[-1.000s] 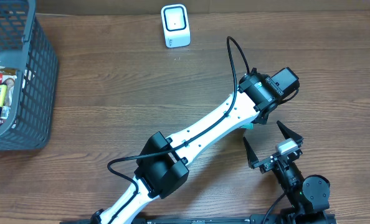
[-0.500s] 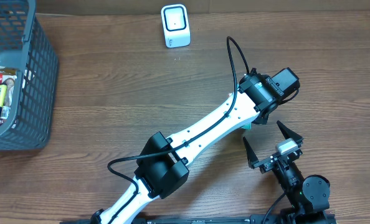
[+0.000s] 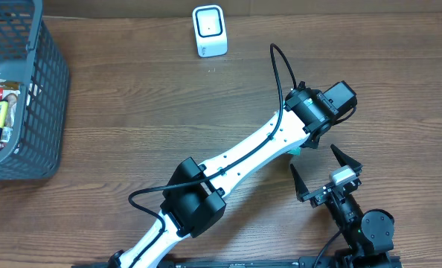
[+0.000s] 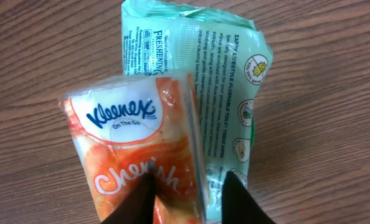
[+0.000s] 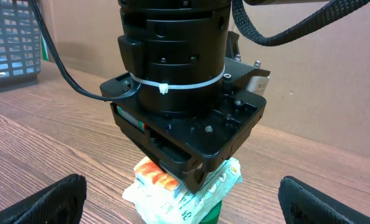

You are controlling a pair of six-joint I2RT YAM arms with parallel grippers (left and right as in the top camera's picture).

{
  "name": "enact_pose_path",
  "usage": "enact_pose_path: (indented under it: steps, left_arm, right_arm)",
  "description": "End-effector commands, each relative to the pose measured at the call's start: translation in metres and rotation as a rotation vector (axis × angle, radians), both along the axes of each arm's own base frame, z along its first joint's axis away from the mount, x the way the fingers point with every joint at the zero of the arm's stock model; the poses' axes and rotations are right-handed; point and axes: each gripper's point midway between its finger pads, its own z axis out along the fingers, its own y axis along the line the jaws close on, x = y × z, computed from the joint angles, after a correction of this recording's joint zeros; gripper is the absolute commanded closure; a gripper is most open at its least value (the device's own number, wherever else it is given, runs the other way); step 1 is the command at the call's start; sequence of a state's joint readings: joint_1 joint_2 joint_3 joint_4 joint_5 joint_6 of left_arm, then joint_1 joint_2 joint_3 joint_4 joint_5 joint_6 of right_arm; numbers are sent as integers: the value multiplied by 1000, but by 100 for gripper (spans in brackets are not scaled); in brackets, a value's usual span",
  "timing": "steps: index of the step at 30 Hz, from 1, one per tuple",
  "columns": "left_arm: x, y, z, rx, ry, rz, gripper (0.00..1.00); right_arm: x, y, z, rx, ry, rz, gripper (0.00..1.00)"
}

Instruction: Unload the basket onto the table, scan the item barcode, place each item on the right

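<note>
**Left wrist view: narrow fingers over two stacked packs**

Left wrist camera looks straight down on an orange Kleenex pack (image 4: 135,143) lying on top of a green wipes pack (image 4: 228,68), with the wooden counter (image 3: 132,112) around them. The green pack's printed back faces up and sticks out past the orange one on two sides. The left fingers (image 4: 138,202) stand narrow. One tip is over the Kleenex pack and the other over the green pack, with the Kleenex pack's edge between them. Whether they actually pinch it cannot be told.

From overhead, the left arm reaches across to the right half of the counter, about midway back. The packs are under its wrist, with only a sliver of green showing. The right fingers (image 3: 298,184) are spread wide just beside that spot, nearer the front edge, holding nothing. A white scanner (image 3: 209,30) stands at the middle of the back edge, well apart from the packs. A grey basket (image 3: 50,89) sits at the back-left corner with small packets inside.
</note>
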State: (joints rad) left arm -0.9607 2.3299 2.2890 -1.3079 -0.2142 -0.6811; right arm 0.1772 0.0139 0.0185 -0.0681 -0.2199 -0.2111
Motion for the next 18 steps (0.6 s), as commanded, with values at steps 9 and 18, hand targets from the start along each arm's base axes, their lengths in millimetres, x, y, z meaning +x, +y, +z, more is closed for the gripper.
enact_pose_path:
  steps: [9, 18]
  left_arm:
    - [-4, -1, -6, -3, 22, 1, 96]
    - [17, 13, 27, -62, -19, 39, 96]
  right_arm:
    - [1, -2, -1, -1, -7, -12, 0]
    - [1, -2, -1, -1, -7, -12, 0]
